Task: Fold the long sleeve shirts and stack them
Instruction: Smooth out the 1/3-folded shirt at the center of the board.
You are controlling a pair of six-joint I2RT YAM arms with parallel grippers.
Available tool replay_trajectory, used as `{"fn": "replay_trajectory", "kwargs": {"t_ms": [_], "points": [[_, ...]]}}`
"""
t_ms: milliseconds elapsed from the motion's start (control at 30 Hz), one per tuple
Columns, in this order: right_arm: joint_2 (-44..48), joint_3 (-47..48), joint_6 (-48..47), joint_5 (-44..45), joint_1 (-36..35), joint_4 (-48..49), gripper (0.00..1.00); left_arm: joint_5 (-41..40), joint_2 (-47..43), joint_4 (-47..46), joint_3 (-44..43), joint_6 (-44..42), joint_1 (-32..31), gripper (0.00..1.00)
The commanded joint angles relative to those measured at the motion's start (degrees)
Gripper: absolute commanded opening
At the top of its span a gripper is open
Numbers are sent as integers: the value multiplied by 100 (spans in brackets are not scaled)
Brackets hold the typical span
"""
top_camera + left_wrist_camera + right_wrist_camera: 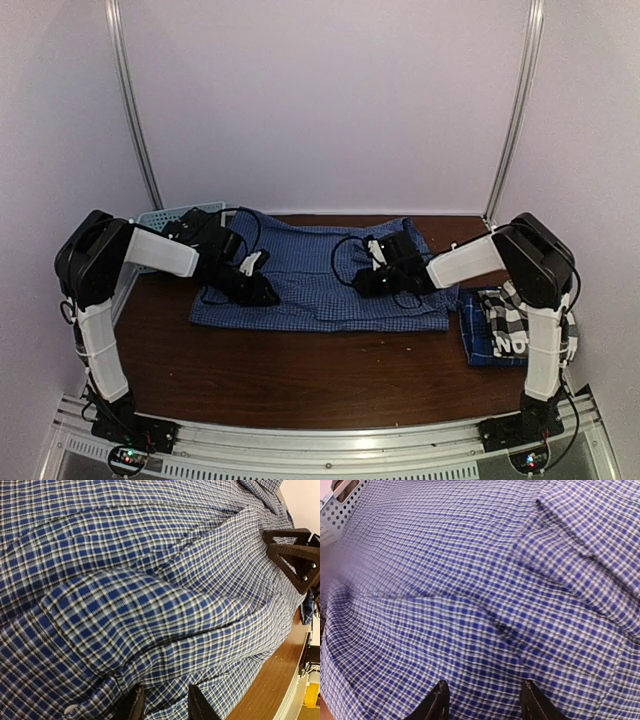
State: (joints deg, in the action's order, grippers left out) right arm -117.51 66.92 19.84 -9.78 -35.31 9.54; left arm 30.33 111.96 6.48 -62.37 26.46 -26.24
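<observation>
The left end effector (165,707) has its fingers partly apart with cloth of the blue check shirt (310,292) in the gap; whether it is pinched I cannot tell. The right end effector (485,702) stands apart over the same shirt, which is spread mid-bench (300,370). A black-and-white shirt (512,322) lies folded on a darker blue shirt (470,342) at the right edge.
</observation>
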Motion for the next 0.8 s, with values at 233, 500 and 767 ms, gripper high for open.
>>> {"fn": "replay_trajectory", "kwargs": {"t_ms": [233, 500, 767], "points": [[-77, -69, -251, 1072, 270, -436, 49, -757, 52, 901, 183, -356, -30, 31], [730, -476, -577, 1076, 278, -355, 50, -399, -298, 1188, 18, -458, -39, 31], [1506, -1027, -674, 450, -71, -83, 50, -277, -581, 1917, -686, -709, -31, 32]]}}
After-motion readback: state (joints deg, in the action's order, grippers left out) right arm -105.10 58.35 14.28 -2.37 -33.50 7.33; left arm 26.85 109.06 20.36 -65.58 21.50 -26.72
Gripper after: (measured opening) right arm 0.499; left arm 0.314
